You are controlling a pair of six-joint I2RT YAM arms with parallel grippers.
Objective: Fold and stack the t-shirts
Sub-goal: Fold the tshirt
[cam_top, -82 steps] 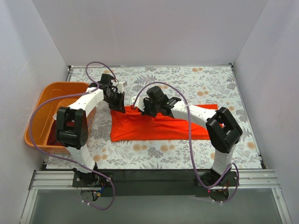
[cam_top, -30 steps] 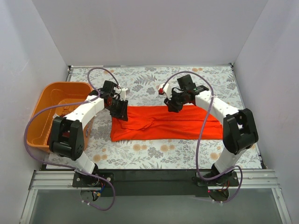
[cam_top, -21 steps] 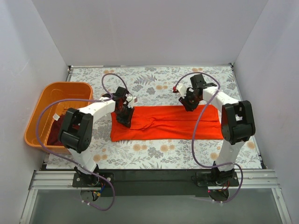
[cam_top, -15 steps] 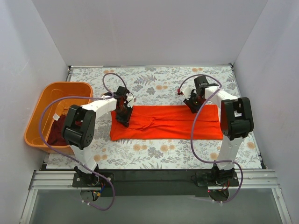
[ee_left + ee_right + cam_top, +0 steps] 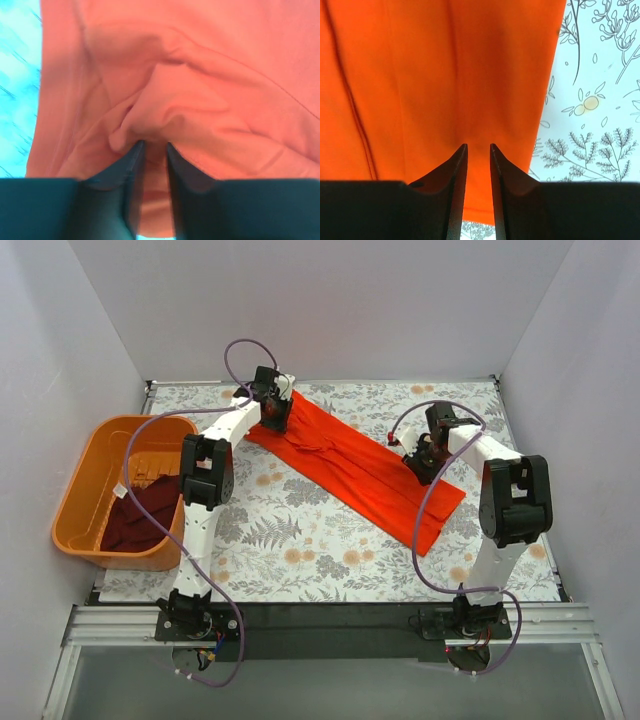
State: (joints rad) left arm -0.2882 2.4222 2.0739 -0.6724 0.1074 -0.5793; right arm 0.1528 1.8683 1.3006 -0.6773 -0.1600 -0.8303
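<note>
Swung diagonal since a second earlier, the orange-red t-shirt (image 5: 345,462) stretched from our left claw (image 5: 272,412), letting go of its bunched edge, to our right claw (image 5: 420,462), grip untellable; still spreading, we next needed it laid flat.

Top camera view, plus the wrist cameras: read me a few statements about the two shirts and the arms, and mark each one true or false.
1. The orange-red t-shirt lies diagonally across the table. True.
2. The maroon t-shirt is spread flat on the table. False: it sits bunched inside the orange basket.
3. The left gripper is letting go of a fold of the orange-red t-shirt. True.
4. The right gripper hangs over the orange basket. False: it is at the orange-red t-shirt's edge, on the right side of the table.
</note>
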